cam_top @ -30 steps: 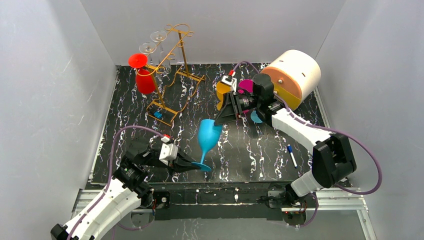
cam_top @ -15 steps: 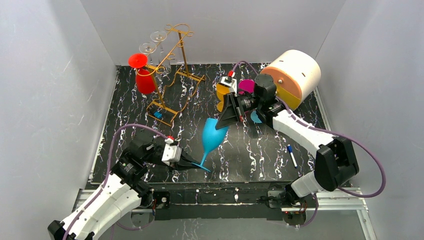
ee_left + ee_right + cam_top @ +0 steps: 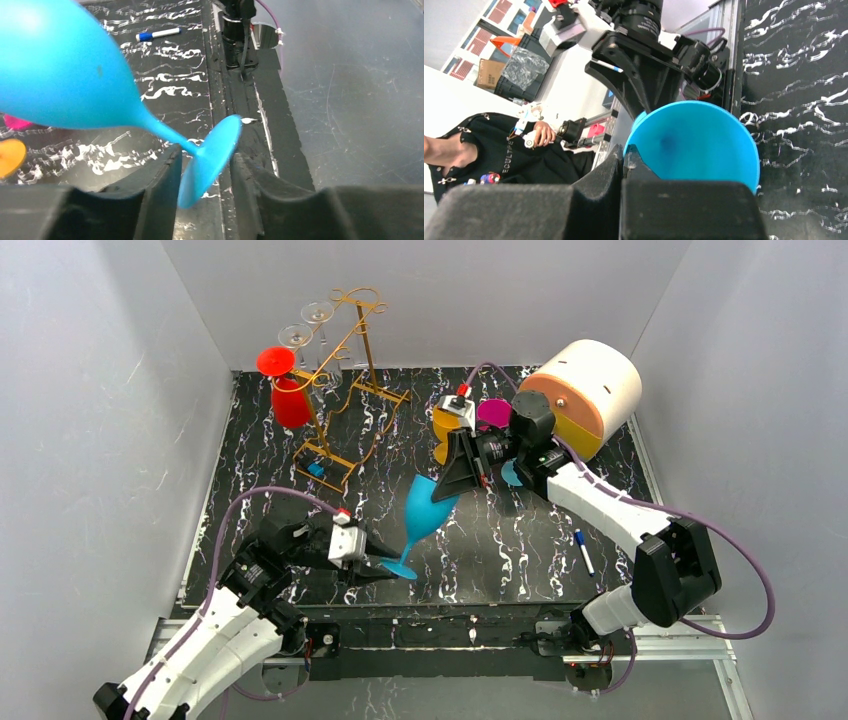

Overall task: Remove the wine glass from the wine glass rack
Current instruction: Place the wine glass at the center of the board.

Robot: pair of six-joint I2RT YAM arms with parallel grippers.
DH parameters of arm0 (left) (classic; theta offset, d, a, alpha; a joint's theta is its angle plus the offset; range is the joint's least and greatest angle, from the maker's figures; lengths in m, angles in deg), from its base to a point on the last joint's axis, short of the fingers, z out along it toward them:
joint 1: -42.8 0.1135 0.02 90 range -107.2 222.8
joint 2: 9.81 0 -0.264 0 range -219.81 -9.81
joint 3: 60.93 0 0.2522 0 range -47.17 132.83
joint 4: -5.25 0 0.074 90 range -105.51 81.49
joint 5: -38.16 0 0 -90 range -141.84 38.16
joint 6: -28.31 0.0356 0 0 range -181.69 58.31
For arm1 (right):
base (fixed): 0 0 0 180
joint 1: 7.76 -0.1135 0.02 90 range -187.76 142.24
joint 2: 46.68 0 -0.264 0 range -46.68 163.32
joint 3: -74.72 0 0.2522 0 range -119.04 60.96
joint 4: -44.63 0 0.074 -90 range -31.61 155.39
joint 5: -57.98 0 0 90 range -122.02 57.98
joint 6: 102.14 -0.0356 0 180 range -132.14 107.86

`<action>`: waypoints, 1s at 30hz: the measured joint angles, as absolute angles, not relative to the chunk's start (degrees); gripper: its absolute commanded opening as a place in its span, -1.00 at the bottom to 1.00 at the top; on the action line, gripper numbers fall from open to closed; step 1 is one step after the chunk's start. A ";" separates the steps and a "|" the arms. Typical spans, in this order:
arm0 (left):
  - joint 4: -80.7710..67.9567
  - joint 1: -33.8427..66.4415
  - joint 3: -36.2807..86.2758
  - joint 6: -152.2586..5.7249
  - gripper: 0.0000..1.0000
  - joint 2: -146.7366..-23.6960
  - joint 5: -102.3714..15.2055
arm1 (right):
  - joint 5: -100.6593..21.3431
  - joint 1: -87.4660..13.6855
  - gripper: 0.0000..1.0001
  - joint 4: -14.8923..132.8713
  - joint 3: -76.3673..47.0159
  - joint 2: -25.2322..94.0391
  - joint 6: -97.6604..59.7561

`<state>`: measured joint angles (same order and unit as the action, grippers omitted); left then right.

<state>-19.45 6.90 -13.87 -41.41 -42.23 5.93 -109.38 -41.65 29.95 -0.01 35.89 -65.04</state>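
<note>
The golden wire wine glass rack [image 3: 345,370] stands at the back left, with a red glass [image 3: 290,400] and two clear glasses [image 3: 305,335] hanging on it. A blue wine glass [image 3: 422,508] is off the rack and tilted over the middle of the table. My right gripper [image 3: 447,485] is shut on its rim [image 3: 696,140]. My left gripper [image 3: 385,562] is open, its fingers on either side of the glass's foot [image 3: 207,160], with a gap to the right finger.
A large orange and white cylinder [image 3: 585,390] lies at the back right, with a yellow cup [image 3: 445,425] and a magenta cup [image 3: 492,412] beside it. A blue pen [image 3: 583,551] lies on the table at the right. Grey walls enclose the table.
The blue glass has tilted further, its bowl shifting right with my right gripper. My left gripper has turned and stays at the foot.
</note>
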 measured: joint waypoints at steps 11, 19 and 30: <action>-21.79 7.10 -13.83 -46.42 0.97 -38.98 -1.91 | -98.49 -42.40 -0.97 50.67 -3.57 35.41 -46.11; -23.58 7.10 -13.74 -48.74 0.97 -37.80 -16.99 | -82.80 -42.40 -0.97 64.92 -4.80 32.81 -34.86; -25.33 7.10 -13.68 -52.65 0.97 -35.74 -36.84 | -46.74 -46.61 -0.97 75.78 -4.82 30.27 -26.53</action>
<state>-25.33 7.10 -13.68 -52.65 -35.74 -36.84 -46.74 -46.61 75.78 -4.82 30.27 -26.53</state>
